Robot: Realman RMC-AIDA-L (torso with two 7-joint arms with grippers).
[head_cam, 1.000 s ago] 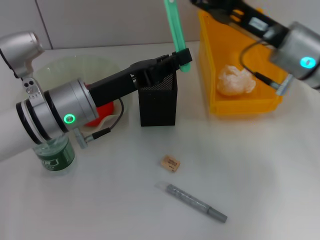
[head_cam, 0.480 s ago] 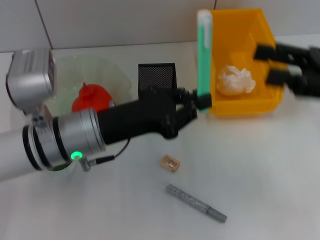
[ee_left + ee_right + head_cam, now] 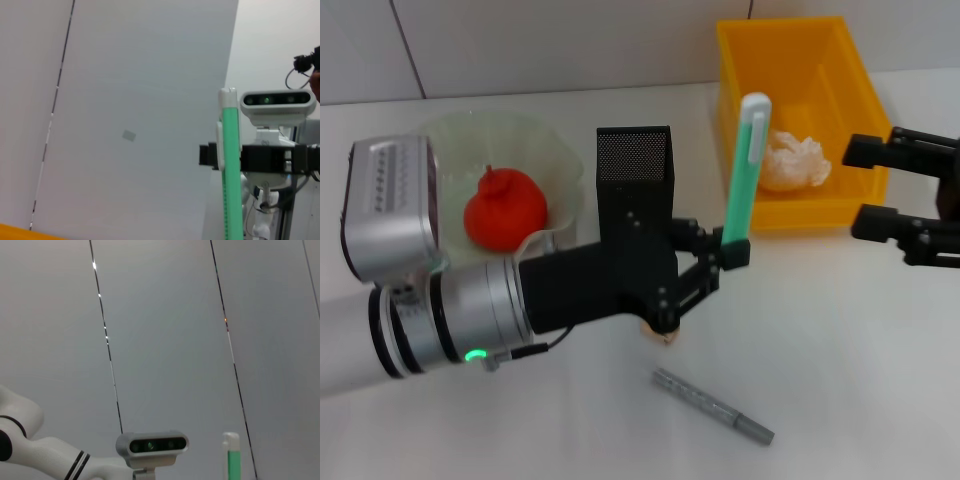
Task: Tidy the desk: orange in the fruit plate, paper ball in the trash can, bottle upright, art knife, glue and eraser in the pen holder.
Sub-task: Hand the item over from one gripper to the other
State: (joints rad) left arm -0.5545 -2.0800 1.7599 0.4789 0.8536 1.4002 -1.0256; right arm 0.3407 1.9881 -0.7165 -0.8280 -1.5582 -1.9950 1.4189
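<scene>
**Green knife held upright beside the holder**

From my head view, my left gripper point(image 3: 725, 262) reaches across the desk point(image 3: 840, 350) in front of the holder point(image 3: 634, 190) and is pinching the lower end of the green art knife point(image 3: 744, 165), which stands almost upright, leaning slightly, between the holder and the bin point(image 3: 800, 110). The knife is outside the holder, just to its right. The orange point(image 3: 505, 208) sits in the plate point(image 3: 555, 150). The paper ball point(image 3: 795, 160) lies in the bin. The eraser point(image 3: 667, 333) peeks out on the desk just under my left gripper. A grey pen-like stick point(image 3: 712, 405) lies nearer me on the desk, apart from everything else. My right gripper point(image 3: 910, 195) hovers at the right edge beside the bin, its two fingers spread apart with nothing between them.

From my left wrist view, the knife point(image 3: 230, 165) rises straight up, clamped by black gripper parts, against the pale wall point(image 3: 125, 115); my right wrist camera point(image 3: 276, 106) shows behind it.

From my right wrist view, I see the wall point(image 3: 165, 330), my left wrist camera point(image 3: 152, 445), and the knife's top point(image 3: 232, 457).
</scene>
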